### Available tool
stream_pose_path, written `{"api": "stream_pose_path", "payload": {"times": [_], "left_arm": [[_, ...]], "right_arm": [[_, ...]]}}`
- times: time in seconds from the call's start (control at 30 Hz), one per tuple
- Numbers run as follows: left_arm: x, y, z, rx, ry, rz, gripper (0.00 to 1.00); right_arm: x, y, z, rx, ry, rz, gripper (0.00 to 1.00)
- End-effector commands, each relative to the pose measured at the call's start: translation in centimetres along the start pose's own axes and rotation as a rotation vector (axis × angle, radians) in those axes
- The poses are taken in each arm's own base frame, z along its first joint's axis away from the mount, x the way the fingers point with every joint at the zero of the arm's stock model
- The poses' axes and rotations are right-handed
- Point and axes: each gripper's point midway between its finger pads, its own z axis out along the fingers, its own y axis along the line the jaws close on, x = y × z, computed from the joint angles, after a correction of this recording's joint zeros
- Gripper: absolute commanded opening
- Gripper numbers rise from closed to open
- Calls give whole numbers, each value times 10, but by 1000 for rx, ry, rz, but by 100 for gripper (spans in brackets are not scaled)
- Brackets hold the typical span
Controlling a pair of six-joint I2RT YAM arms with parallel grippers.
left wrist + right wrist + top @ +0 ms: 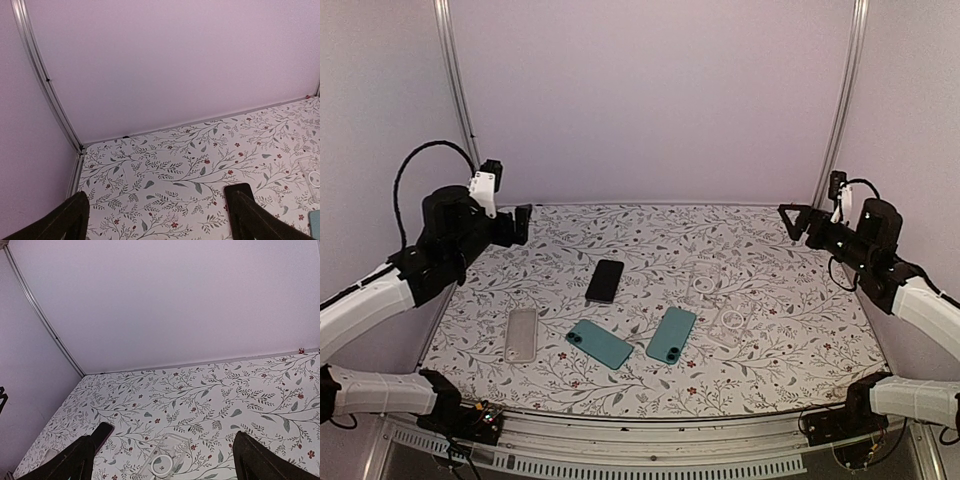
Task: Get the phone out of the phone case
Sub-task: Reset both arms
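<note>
Two teal phones [600,343] [671,335] lie camera-side up near the table's front middle. A black phone [605,281] lies face up behind them, and its end shows in the right wrist view [102,432]. A pale grey phone or case [521,334] rests at the front left. Two clear empty cases [703,283] [730,325] lie right of centre; one shows in the right wrist view [167,460]. I cannot tell which phone sits in a case. My left gripper [523,225] [160,220] hangs open at the back left. My right gripper [790,220] [165,462] hangs open at the back right. Both hold nothing.
A floral cloth [650,240] covers the table. Pale walls with metal corner posts [455,90] [845,90] close in the back and sides. A clear case edge [312,175] and a teal corner [315,220] show at the right of the left wrist view.
</note>
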Motion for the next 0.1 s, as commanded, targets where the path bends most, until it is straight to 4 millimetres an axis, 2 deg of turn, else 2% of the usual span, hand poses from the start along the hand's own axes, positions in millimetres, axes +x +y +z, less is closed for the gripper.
{"api": "stream_pose_path", "payload": {"times": [0.0, 0.07], "left_arm": [[-2, 5, -4, -15, -8, -12, 99], [-2, 6, -4, -18, -9, -12, 99]], "right_arm": [[-12, -5, -5, 32, -72, 5, 99], [-13, -6, -4, 39, -69, -8, 99]]}}
